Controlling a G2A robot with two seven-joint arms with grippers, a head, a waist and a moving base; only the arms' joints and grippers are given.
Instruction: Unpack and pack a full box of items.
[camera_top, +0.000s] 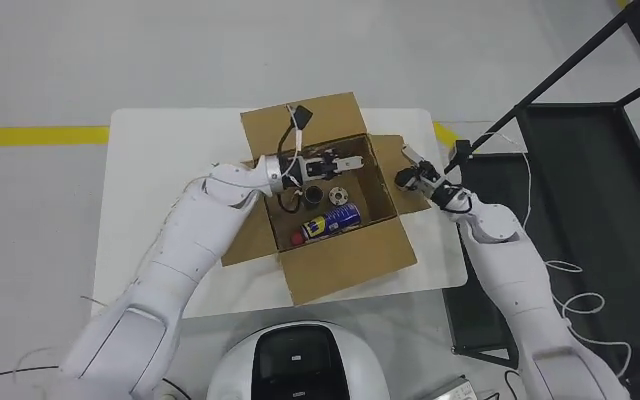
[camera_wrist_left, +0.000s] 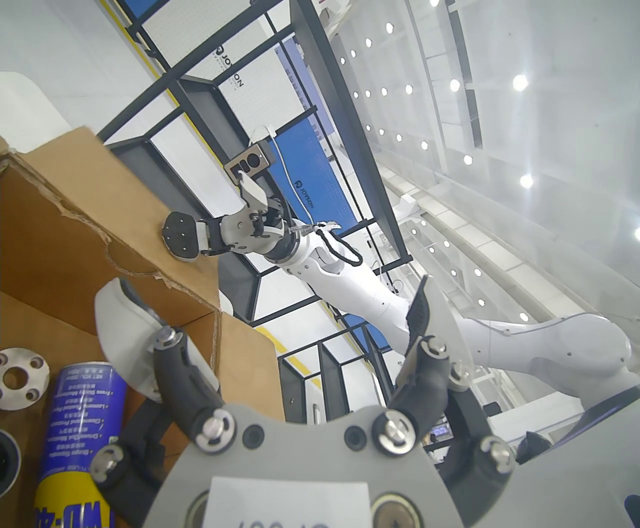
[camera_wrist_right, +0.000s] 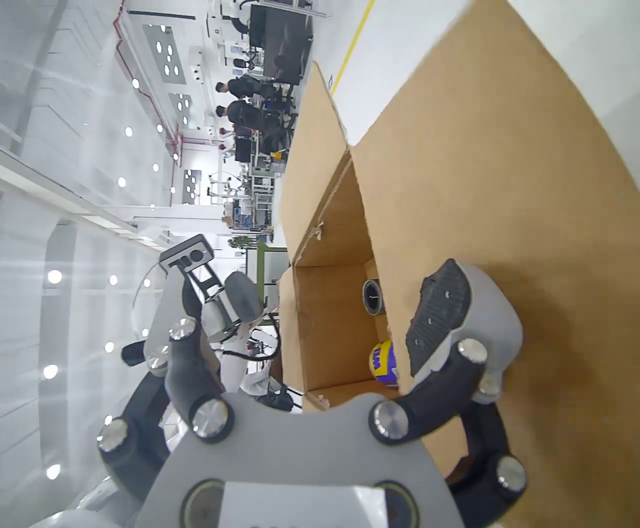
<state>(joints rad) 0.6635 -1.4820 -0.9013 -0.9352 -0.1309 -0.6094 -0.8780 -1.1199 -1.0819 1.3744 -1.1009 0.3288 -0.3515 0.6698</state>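
A white surface (camera_top: 160, 160) carries an open cardboard box (camera_top: 350, 265) with its flaps folded out. The left gripper (camera_top: 340, 162) hangs over the far part of the box opening. Its fingers are spread well apart and hold nothing, as the left wrist view shows (camera_wrist_left: 275, 320).

Inside the box, a black round part (camera_top: 313, 194) lies on the left. Just to its right is a metal disc with holes (camera_top: 340, 194). Nearer than both, a blue and yellow spray can (camera_top: 330, 223) lies on its side with its red cap pointing left. From the left wrist the can (camera_wrist_left: 75, 440) and the disc (camera_wrist_left: 17, 377) sit close beside each other on the box floor.

The right gripper (camera_top: 408, 178) is at the box's right flap. Its fingers are apart, and one black pad (camera_wrist_left: 182, 235) rests against the flap's edge. Right of the surface stands a black metal rack (camera_top: 580, 200).
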